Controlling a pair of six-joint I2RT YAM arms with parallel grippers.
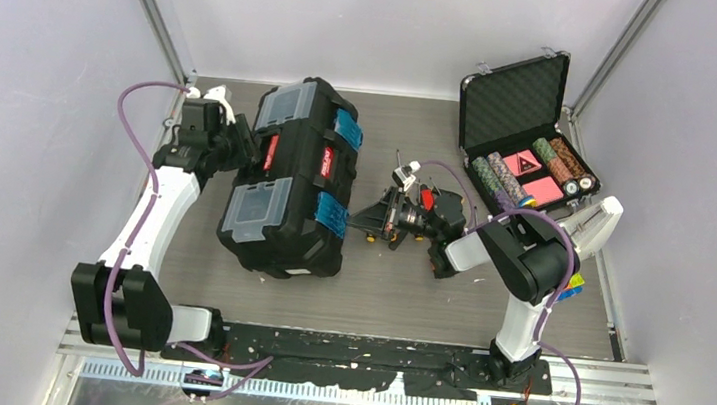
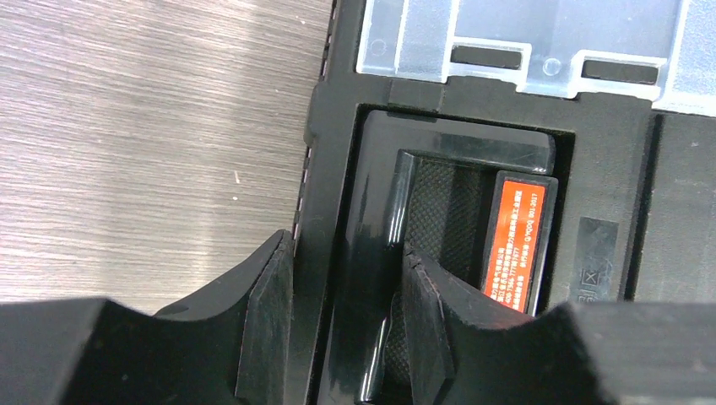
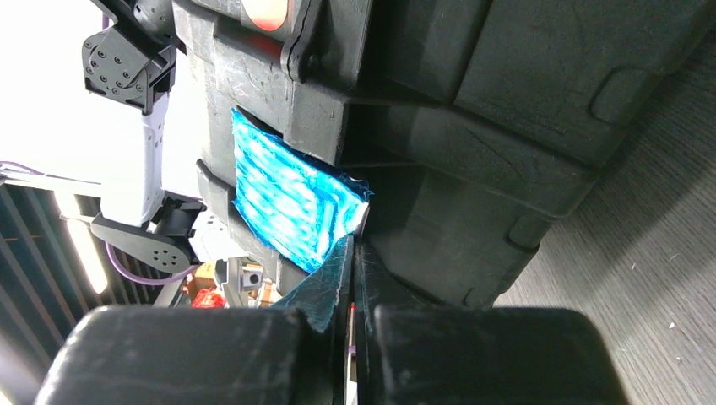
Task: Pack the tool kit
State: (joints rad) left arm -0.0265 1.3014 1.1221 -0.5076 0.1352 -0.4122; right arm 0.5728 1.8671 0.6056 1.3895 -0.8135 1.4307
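- Top view: the toolbox (image 1: 291,180) lies mid-left on the tabletop (image 1: 405,293), lid down and clear compartments up. Your L pincer (image 1: 240,145) is at its left side, level w/ the handle (image 1: 297,159). Your R pincer (image 1: 360,224) points at the nearer blue latch (image 1: 331,215). The chip case (image 1: 528,130) sits open at back right, well apart.
- L wrist: the pads (image 2: 270,321) sit either side of a black ridge at the handle recess and look pressed on it. I read that as grasping the toolbox to steady it.
- R wrist: the fingers are clenched together w/ nothing seen between them. The tips touch the lower corner of the nearer blue latch, which stands tilted off the box wall, so it's prob. not snapped home.
- Step: looks like unfastening the latches, early in the packing.
- Next: open the R fingers and pull that latch open while L braces. Then do the other latch (image 1: 347,126). Pull gently, since the box may slide.
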